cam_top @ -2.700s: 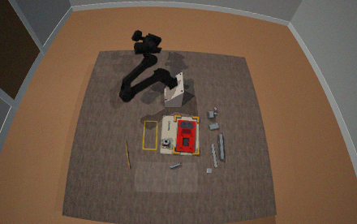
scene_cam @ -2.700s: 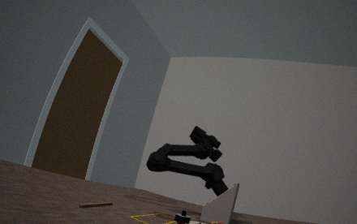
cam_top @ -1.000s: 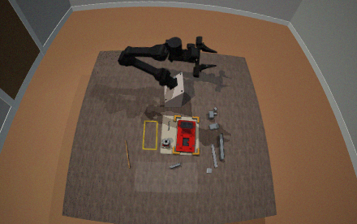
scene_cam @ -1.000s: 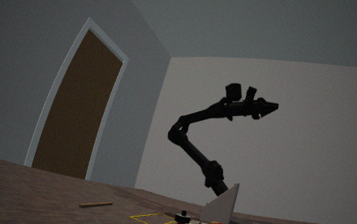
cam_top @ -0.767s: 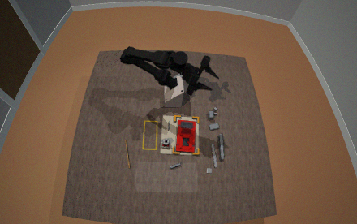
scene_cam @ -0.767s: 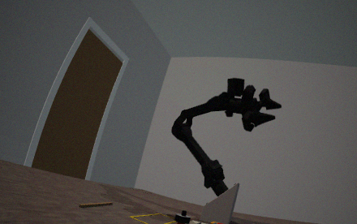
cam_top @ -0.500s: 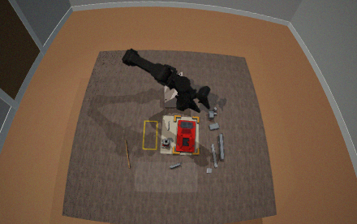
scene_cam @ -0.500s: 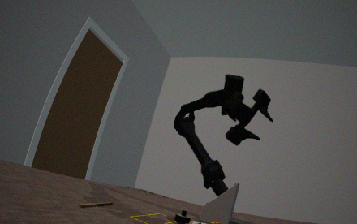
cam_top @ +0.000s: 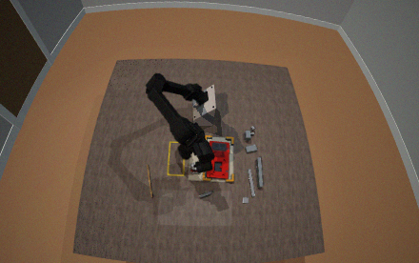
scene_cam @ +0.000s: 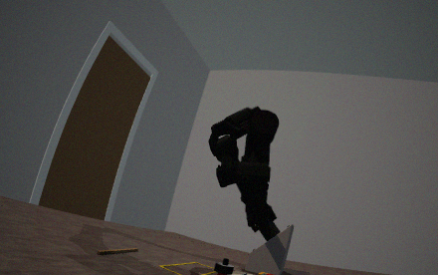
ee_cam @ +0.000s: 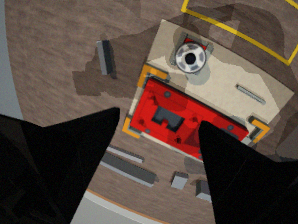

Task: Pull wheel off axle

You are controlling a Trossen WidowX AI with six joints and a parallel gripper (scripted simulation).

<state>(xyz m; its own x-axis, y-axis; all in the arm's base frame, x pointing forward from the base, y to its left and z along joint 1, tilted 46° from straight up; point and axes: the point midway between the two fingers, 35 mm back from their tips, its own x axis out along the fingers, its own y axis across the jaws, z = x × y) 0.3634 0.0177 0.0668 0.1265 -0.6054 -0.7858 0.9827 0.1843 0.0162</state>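
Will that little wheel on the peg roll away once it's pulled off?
Possibly. The wheel looks round, so set on edge it could roll; laid flat, as it sits now on the axle, it should stay. It looks small and rigid, likely light. The open gripper hangs above it, holding nothing.

A: Wheel (ee_cam: pixel 190 59)?
B: Pale ring with dark hub, seated on the upright axle, at a corner of the cream board.
A: Marked area (ee_cam: pixel 240 4)?
B: Yellow rectangle outline just beside the board.

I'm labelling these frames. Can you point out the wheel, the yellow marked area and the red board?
wheel (ee_cam: pixel 190 58), wrist view, dark hub.
yellow marked area (cam_top: pixel 169 159), top view, left edge line.
red board (ee_cam: pixel 149 106), wrist view, left red surface.
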